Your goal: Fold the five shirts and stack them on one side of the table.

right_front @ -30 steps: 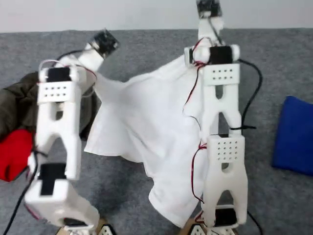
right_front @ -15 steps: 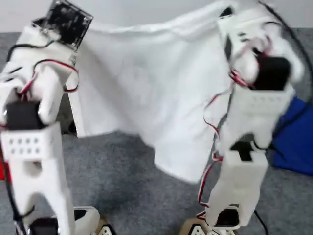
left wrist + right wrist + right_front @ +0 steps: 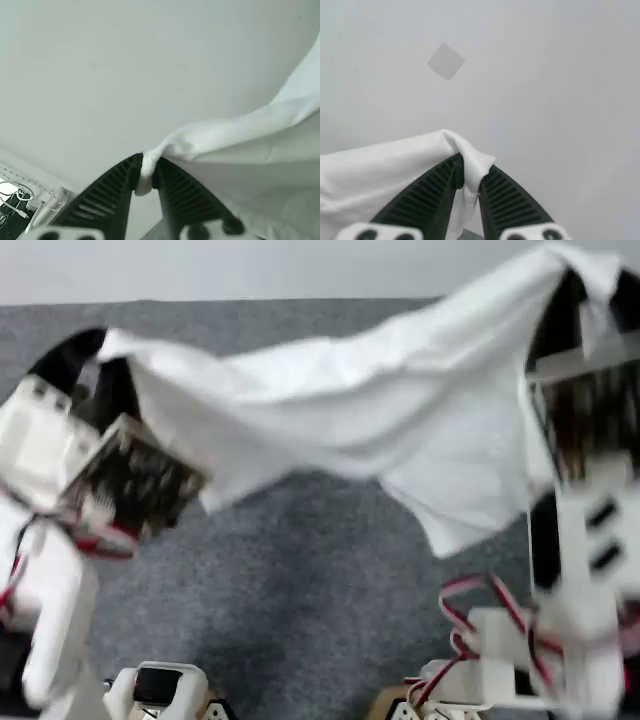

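Both end effectors clamp one white shirt (image 3: 380, 430): left end effector (image 3: 146, 167), right end effector (image 3: 472, 172). Spreading step; next, lay it flat on surface (image 3: 300, 580).

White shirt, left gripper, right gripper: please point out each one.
white shirt (image 3: 380, 430), high view, middle of the hanging cloth.
left gripper (image 3: 146, 168), left wrist view, between its fingertips, on the pinched cloth.
right gripper (image 3: 472, 173), right wrist view, between its fingertips.
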Robot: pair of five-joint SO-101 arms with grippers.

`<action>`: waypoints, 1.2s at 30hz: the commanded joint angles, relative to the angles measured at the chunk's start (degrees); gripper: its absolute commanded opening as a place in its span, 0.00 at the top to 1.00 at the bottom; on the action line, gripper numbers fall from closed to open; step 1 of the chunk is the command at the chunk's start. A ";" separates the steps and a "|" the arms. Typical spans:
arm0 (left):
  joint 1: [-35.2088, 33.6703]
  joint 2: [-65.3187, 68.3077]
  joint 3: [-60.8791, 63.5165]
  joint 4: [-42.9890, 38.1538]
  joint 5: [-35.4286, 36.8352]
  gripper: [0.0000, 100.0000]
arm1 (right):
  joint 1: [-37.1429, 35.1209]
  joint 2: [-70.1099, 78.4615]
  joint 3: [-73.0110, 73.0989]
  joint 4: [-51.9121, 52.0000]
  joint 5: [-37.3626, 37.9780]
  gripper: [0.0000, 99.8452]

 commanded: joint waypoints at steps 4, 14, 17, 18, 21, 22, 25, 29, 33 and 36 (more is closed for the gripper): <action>-2.29 -9.41 -2.07 3.43 -0.62 1.00 | 4.26 -10.07 -1.23 1.45 3.78 0.99; -5.98 -12.75 1.54 11.78 -3.43 1.00 | 7.69 -13.14 8.97 3.12 4.22 0.99; -5.98 -12.84 9.98 12.57 -8.79 1.00 | 7.69 -13.14 20.40 3.03 3.96 0.99; -6.15 -12.92 13.14 12.57 -10.46 1.00 | 7.43 -12.97 24.44 3.03 3.87 0.99; -6.24 -12.92 22.90 12.04 -15.03 1.00 | 3.74 -12.97 37.98 2.77 2.99 0.99; -6.15 -12.84 26.15 10.90 -16.18 1.00 | 2.77 -12.97 42.29 2.77 2.64 0.99; -6.24 -12.84 38.11 1.76 -17.58 1.00 | 0.31 -12.88 55.21 -0.92 1.93 0.99; -6.07 -12.75 54.02 -15.91 -19.60 1.00 | 0.13 -12.88 71.38 -14.20 0.79 0.99; -6.24 -8.35 64.22 -32.00 -20.57 1.00 | 0.13 -12.88 85.19 -30.02 1.05 0.99; -6.33 -0.44 63.78 -37.98 -20.31 1.00 | 0.22 -12.88 93.71 -41.10 1.14 0.99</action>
